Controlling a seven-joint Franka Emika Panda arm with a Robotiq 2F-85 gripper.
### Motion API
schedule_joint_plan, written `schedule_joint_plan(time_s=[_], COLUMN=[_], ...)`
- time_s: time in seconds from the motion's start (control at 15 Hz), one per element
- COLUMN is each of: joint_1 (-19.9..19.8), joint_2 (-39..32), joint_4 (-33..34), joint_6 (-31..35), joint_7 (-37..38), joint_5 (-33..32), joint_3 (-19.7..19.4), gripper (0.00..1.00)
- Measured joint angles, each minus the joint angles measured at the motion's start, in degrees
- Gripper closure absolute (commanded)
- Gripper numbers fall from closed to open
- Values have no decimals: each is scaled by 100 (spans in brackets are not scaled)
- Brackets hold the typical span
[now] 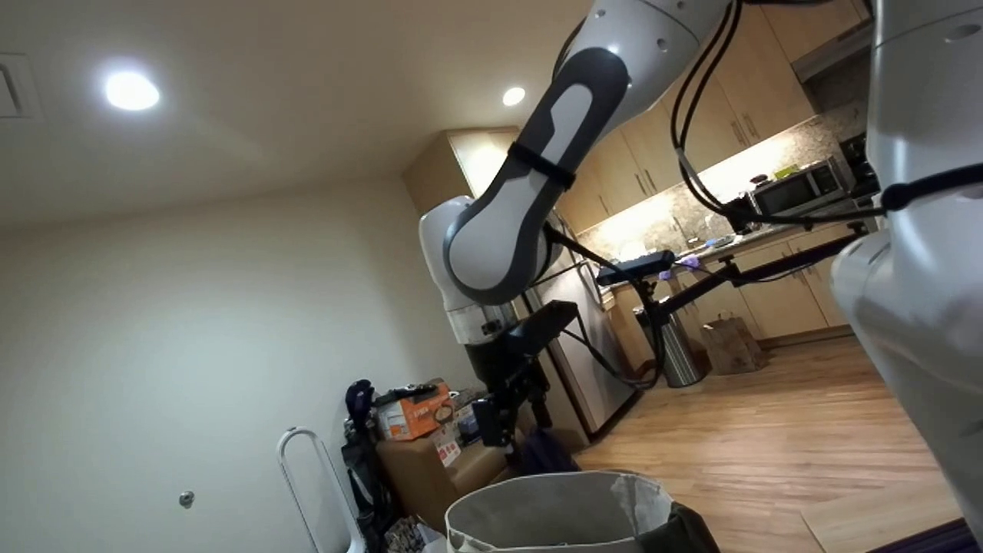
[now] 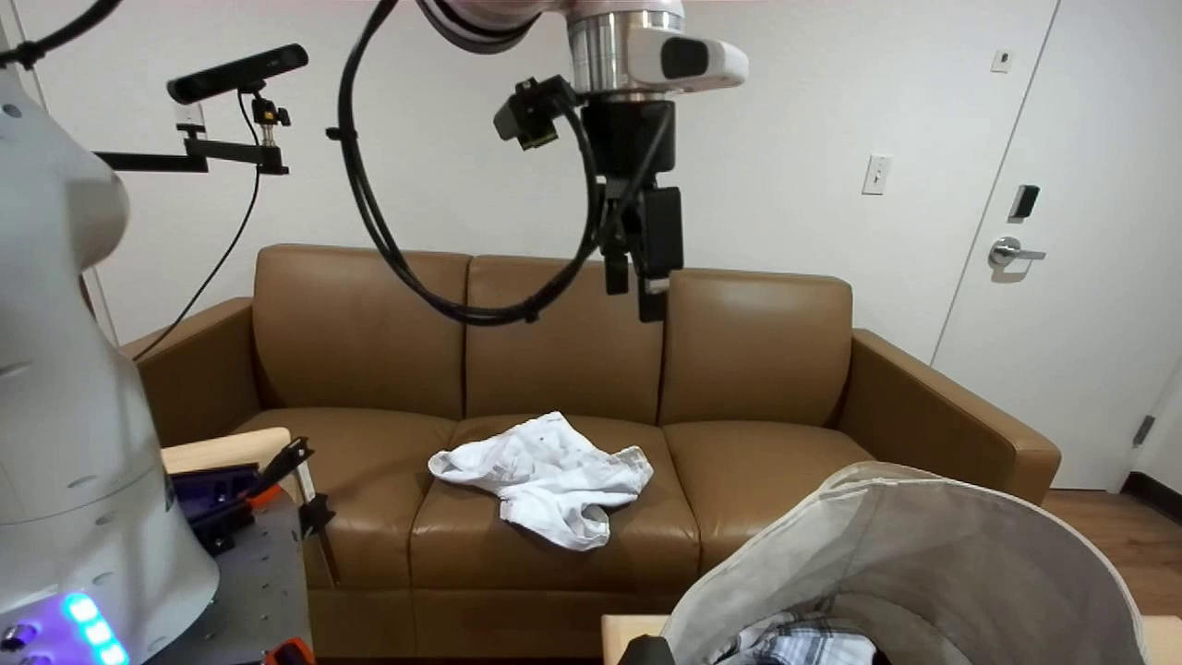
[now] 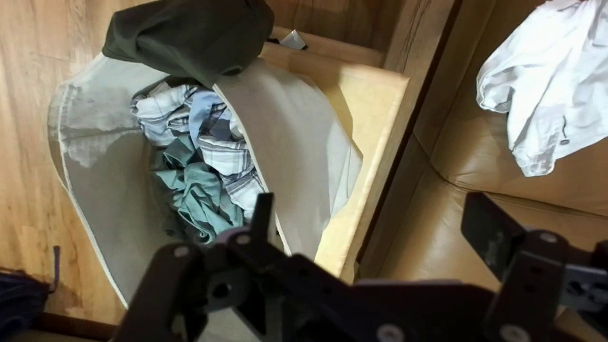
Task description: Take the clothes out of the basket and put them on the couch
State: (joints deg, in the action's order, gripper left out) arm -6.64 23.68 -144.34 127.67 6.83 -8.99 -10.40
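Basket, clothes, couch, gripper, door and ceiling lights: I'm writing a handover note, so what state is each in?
Basket: open-topped, clothes inside
Plaid clothing: bunched in the basket
Green clothing: crumpled in the basket
Dark cloth: draped over the basket's rim
White garment: lying crumpled
Couch: white garment on its seat
Gripper: open, holding nothing
Door: shut
Ceiling lights: lit

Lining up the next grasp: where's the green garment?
Left of centre in the wrist view, the green garment lies inside the basket, beside the plaid clothing.
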Motion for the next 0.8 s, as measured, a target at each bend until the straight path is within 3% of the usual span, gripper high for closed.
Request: schedule_joint_plan(time_s=[0.2,0.33,0.53,0.8], joint_1=[553,672,694,393], joint_2=[-177,-342,-474,-559], joint_4=[3,45,129,-16], joint_6=[-5,-176,-229,288], joint_7=[-1305,-2008,-2218,-2593], joint_5=[78,312,398,260], joint_3=[-1222,-1680,-1765,-1346], gripper=[0,0,0,0])
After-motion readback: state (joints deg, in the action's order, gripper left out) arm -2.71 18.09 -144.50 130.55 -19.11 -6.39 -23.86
